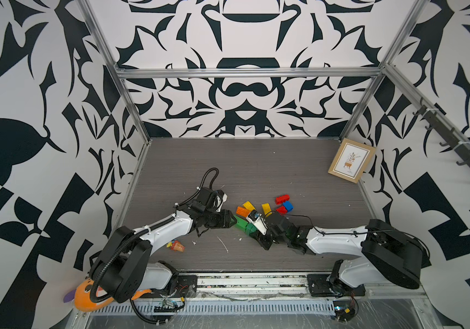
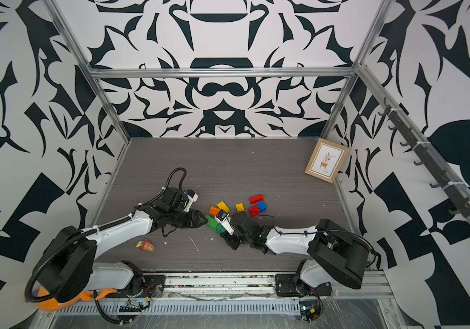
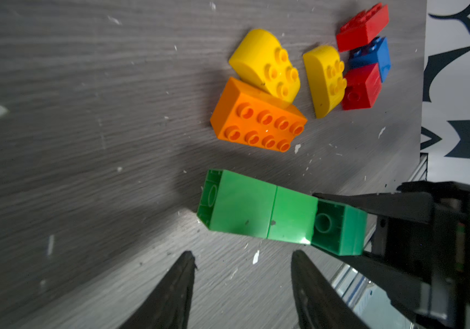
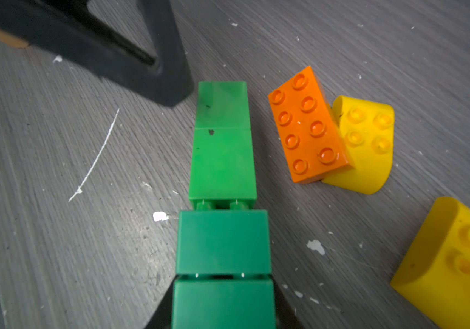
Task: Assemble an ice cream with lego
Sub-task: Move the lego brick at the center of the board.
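A row of green lego bricks [image 4: 222, 159] lies on its side, with small gaps at two of the joints. My right gripper [image 4: 222, 287] is shut on its darker near end; in both top views that gripper [image 1: 252, 230] [image 2: 222, 229] reaches in from the right. My left gripper [image 3: 242, 253] is open and holds nothing, a short way off the lighter green end [image 3: 242, 205]. From the top it [image 1: 232, 220] points at the row from the left. Loose beside the row lie an orange brick [image 1: 242, 211], two rounded yellow bricks [image 1: 248, 205] [image 1: 266, 208], two red bricks [image 1: 282, 198] [image 1: 281, 210] and a blue brick [image 1: 288, 205].
A small multicoloured cone toy [image 1: 176, 245] lies near the left arm's elbow. A framed picture [image 1: 351, 160] leans on the right wall at the back. An orange plush [image 1: 85, 296] sits outside the front left corner. Patterned walls close in three sides of the grey table [image 1: 228, 171].
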Motion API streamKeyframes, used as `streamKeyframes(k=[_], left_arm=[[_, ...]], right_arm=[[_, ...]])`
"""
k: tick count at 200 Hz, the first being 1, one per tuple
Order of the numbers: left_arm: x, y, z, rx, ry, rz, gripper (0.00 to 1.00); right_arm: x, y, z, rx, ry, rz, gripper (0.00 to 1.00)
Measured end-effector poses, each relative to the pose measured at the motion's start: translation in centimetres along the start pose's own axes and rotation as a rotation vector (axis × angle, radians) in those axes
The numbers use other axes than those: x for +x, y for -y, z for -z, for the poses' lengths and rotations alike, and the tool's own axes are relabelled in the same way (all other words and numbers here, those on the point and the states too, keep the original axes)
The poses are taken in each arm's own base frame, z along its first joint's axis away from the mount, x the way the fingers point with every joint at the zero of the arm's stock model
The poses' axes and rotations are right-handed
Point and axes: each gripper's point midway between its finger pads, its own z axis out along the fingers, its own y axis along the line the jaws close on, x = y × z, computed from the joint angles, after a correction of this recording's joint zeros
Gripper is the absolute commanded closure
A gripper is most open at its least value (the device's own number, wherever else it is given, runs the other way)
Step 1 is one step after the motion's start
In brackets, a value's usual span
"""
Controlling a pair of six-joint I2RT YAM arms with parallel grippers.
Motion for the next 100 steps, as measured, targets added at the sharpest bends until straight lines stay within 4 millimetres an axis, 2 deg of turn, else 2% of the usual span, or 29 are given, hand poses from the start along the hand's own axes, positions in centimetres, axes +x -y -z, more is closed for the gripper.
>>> streamKeyframes(k=[23,100], left_arm=[[-0.9,0.2,0.4,-0.011,0.033,-0.035,0.39],[-0.6,-0.2,-2.1,0.019,-0.033,-0.049,0.48]], right_arm=[[0.0,0.0,0.0,0.0,-0.005,0.001,0.74],[-0.4,-0.2,-0.4,-0.002,-0.013,0.002,0.75]])
